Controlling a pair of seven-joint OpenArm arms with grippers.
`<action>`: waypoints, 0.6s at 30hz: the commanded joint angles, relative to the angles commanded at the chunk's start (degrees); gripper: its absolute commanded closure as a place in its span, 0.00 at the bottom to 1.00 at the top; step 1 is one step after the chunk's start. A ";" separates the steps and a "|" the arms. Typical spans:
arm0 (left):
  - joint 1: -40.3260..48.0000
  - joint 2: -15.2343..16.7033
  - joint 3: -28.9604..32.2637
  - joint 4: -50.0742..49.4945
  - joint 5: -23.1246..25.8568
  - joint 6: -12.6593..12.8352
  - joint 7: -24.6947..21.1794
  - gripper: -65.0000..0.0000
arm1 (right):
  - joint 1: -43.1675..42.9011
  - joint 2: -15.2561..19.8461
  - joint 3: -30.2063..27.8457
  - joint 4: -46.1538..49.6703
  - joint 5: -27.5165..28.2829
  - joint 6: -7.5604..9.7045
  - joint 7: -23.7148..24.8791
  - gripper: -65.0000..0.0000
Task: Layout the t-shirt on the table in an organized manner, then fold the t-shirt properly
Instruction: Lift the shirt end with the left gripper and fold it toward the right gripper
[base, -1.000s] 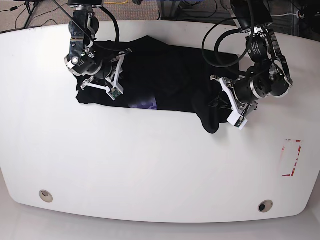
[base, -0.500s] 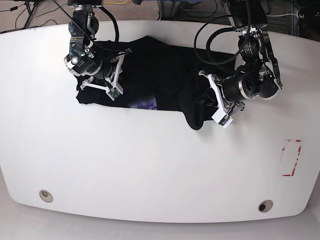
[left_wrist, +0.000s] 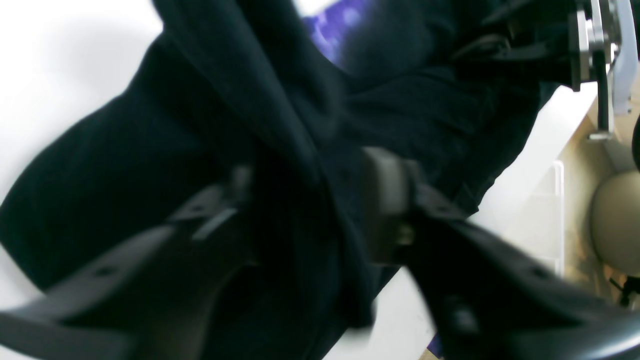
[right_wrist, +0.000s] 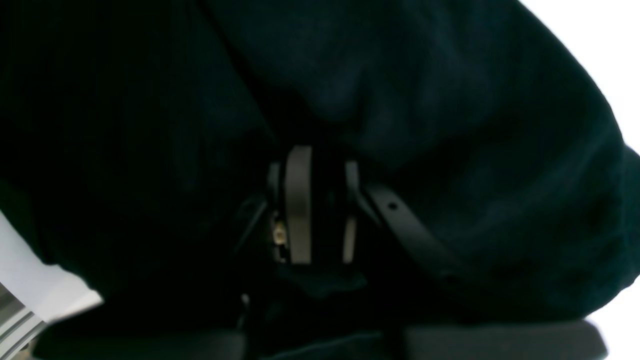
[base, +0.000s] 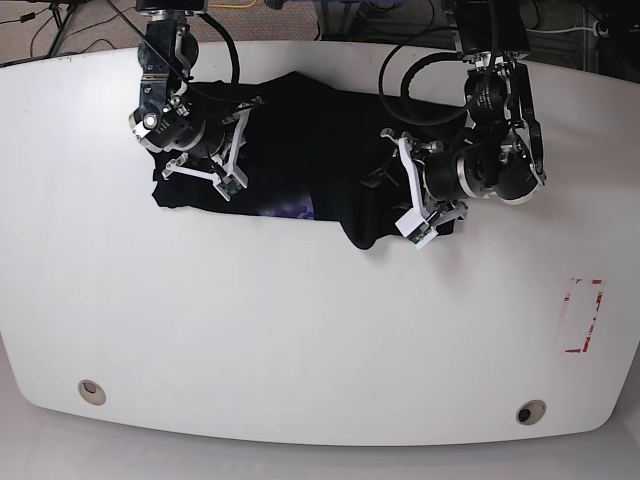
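Nearest the front edge of the white tabletop (base: 300, 340) sit two round holes (base: 92, 390), one toward each corner, and a red tape rectangle (base: 583, 315) lies farther back on the side of the left arm. Beyond the bare middle, the black t-shirt (base: 320, 160) lies bunched across the far half of the tabletop, with a small purple patch of its print (base: 290, 208) showing at its near edge. The left gripper (base: 400, 195) is open over a fold of the t-shirt at the cloth's end on its own side; in the left wrist view its two fingers (left_wrist: 385, 205) stand wide apart on either side of a thick ridge of black cloth (left_wrist: 300, 165). The right gripper (base: 225, 160) sits over the other end of the t-shirt, near the far edge; in the right wrist view its pads (right_wrist: 299, 200) stand close together with dark cloth (right_wrist: 450, 125) filling the frame around and between them, gripping the fabric.
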 joint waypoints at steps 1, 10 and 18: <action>0.00 0.00 0.97 0.09 -0.26 0.00 0.00 0.52 | 0.00 0.00 0.00 0.00 0.00 0.00 0.00 0.89; -0.79 -2.90 5.36 0.18 -6.77 0.00 0.00 0.52 | 0.00 0.00 0.00 0.00 0.00 0.00 -0.09 0.89; -2.46 -6.15 -3.25 -0.18 -2.99 0.00 0.00 0.52 | 0.00 0.00 0.00 0.00 0.00 0.00 -0.09 0.89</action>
